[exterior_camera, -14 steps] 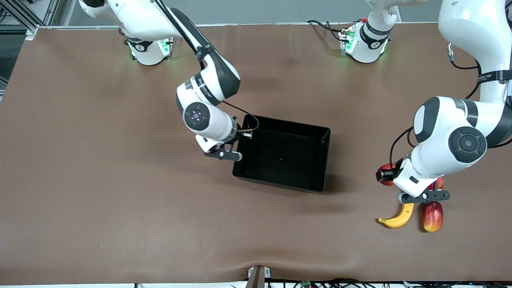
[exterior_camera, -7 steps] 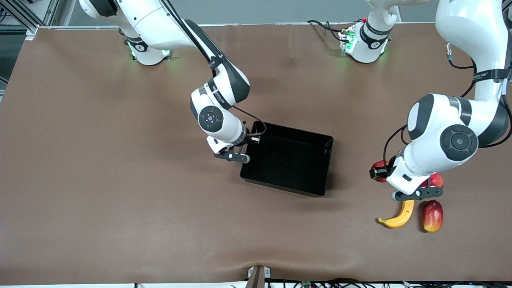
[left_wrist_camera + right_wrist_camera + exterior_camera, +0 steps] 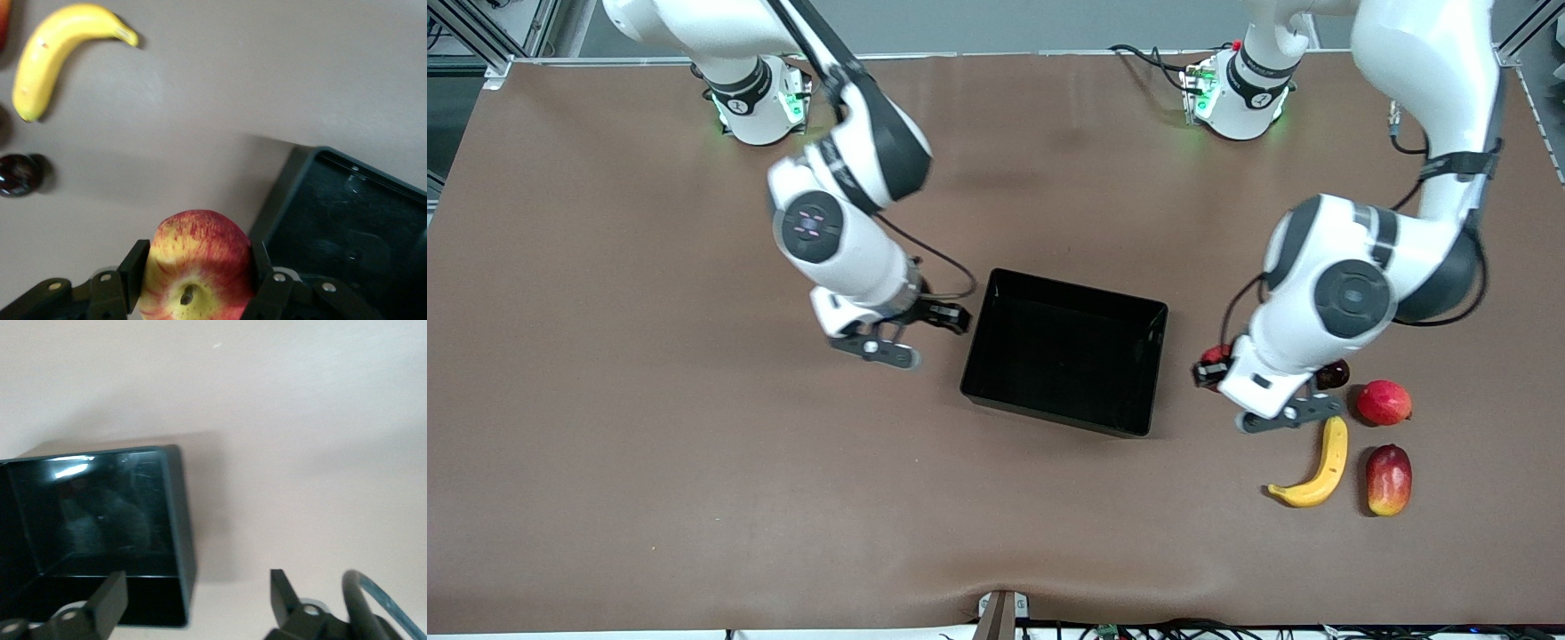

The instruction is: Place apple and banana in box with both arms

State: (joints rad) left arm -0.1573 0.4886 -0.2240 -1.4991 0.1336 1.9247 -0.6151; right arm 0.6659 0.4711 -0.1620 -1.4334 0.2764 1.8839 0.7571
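Black box (image 3: 1149,313): glossy, rectangular, frame centre.
Apple (image 3: 197,263): round, streaked, clamped in left gripper (image 3: 195,280).
Banana (image 3: 1320,465): curved, smooth, lower frame.
Right gripper (image 3: 197,588): jaws apart, beside box.

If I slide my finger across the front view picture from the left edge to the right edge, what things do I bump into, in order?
Right gripper, open over the table → black box → left gripper holding the apple → banana → round pinkish-red fruit. The mango-like fruit and a small dark fruit overlap their neighbours, so I left them out.
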